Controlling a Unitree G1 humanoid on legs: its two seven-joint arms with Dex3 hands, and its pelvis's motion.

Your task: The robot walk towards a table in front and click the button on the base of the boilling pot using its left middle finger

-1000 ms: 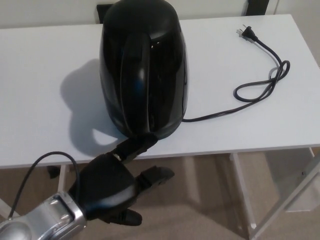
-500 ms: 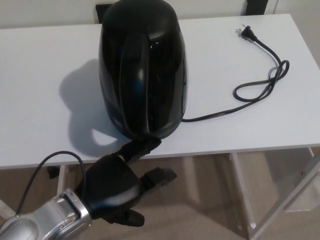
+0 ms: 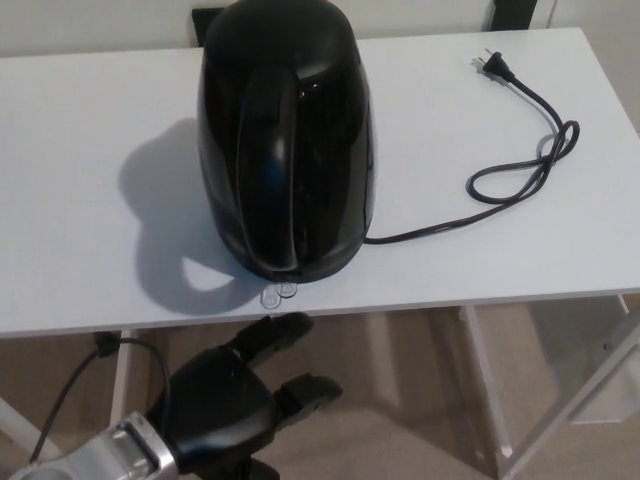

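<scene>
A white table (image 3: 80, 200) fills most of the view, with a beige floor under its near edge and a pale wall at the far side.

At the near left, below the table edge, is the robot's left hand (image 3: 225, 400). Its fingers (image 3: 270, 335) are spread apart and hold nothing; one points up toward the pot, and its tip is just short of the table edge, not touching anything. The right hand is not in view.

In the middle of the table stands the boiling pot (image 3: 290, 130), black and glossy, with its handle turned to the near side. The lid is closed, so what is inside cannot be seen. At the foot of the handle sits a small clear button (image 3: 280, 292), close to the near edge of the table. It looks like a light lever that needs only a short push with one fingertip, no grasp. The smooth shell probably is slippery, and the pot may slide if it is pushed sideways.

To the right the black power cord (image 3: 520, 175) runs from the base in a loose loop, and its plug (image 3: 493, 66) lies unplugged at the far right.
</scene>
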